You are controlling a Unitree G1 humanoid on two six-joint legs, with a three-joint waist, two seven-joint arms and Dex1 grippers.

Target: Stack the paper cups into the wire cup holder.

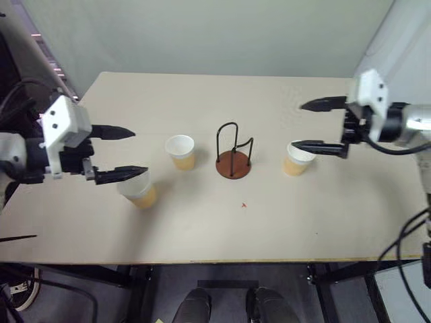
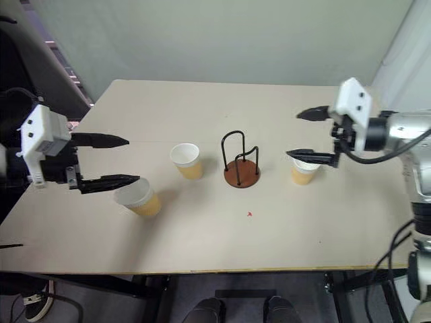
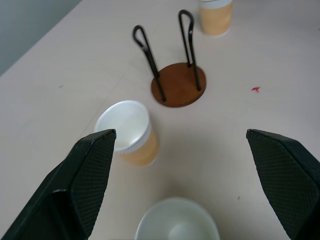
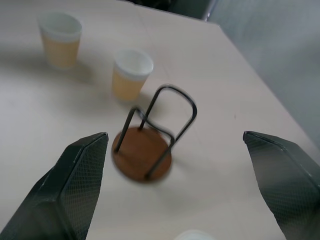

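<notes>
Three paper cups stand upright on the pale table (image 1: 202, 229): one at the left (image 1: 138, 190), one in the middle (image 1: 180, 151), one at the right (image 1: 296, 160). Between the middle and right cups stands the wire cup holder (image 1: 233, 163), a reddish-brown disc with black wire loops and no cup in it. My left gripper (image 1: 138, 153) hovers open just above and behind the left cup, pointing toward the holder. On the other side, my right gripper (image 1: 296, 125) is open above the right cup, its lower finger over the rim. Neither gripper holds anything. The left wrist view shows the holder (image 3: 178, 84) ahead.
A small red mark (image 1: 244, 205) lies on the table in front of the holder. The table's front edge (image 1: 215, 261) runs near the bottom and a grey wall rises behind the far edge. Black cables (image 1: 404, 235) hang at the right.
</notes>
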